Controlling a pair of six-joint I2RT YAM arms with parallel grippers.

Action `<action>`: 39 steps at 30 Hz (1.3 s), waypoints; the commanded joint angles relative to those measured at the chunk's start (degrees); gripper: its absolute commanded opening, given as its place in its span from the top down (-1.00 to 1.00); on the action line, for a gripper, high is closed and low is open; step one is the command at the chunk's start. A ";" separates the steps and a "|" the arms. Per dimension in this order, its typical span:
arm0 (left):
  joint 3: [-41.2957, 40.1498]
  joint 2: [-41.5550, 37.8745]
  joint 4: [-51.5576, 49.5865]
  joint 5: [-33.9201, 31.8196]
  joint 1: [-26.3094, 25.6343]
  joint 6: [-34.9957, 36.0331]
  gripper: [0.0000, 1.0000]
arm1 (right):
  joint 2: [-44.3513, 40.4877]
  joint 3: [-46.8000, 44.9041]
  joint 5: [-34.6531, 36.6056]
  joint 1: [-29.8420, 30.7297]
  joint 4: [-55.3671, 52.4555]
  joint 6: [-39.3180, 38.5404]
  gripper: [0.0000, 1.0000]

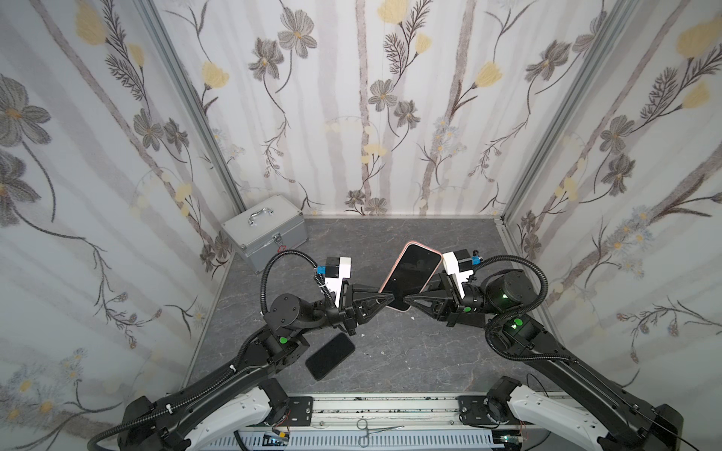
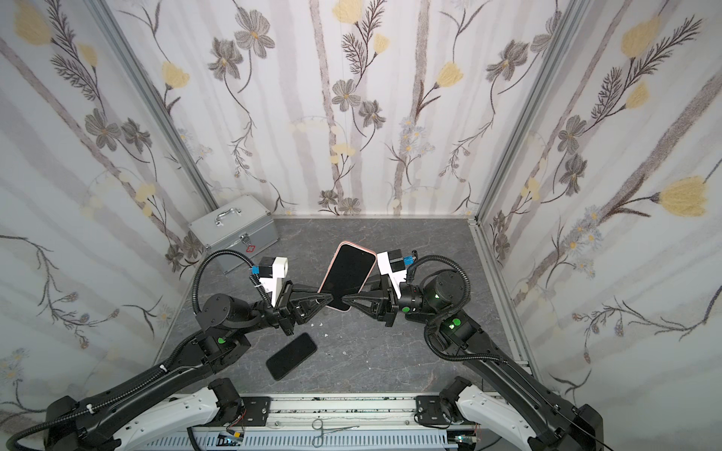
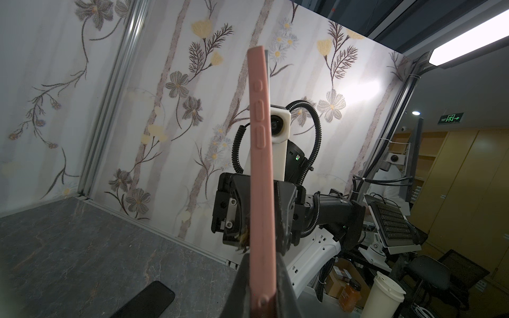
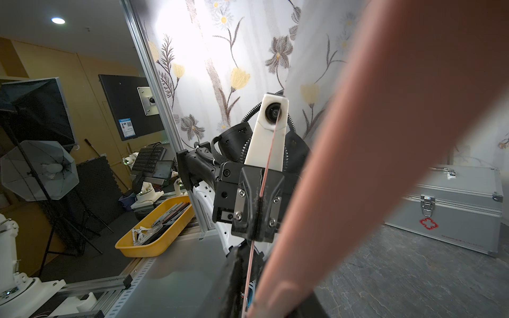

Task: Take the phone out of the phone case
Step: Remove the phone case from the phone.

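Forceps (image 1: pixel 371 429) lie on the rail at the bottom edge. Above them, left of centre, a spare black phone (image 1: pixel 330 356) lies flat on the grey table (image 1: pixel 429 351), just beside my left arm. At centre, the phone (image 1: pixel 412 273) sits in its pink phone case (image 1: pixel 426 246), raised off the table. My left gripper (image 1: pixel 390 298) clamps the case's lower left edge. My right gripper (image 1: pixel 406 300) flanks the lower right edge narrowly, and I cannot tell whether it grips. Furthest back, a metal box (image 1: pixel 269 230) stands in the table's rear left corner.
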 commanded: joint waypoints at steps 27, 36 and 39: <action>-0.40 -0.33 5.71 -0.89 -0.67 1.37 1.00 | 0.76 0.79 3.75 1.67 1.64 1.65 0.49; -0.02 -0.16 5.72 -1.11 -0.58 1.45 1.00 | 1.71 0.83 2.96 1.91 2.56 2.68 0.53; 0.21 -0.32 5.72 -1.41 -0.66 1.57 1.00 | 2.06 0.70 3.00 2.14 2.56 2.66 0.54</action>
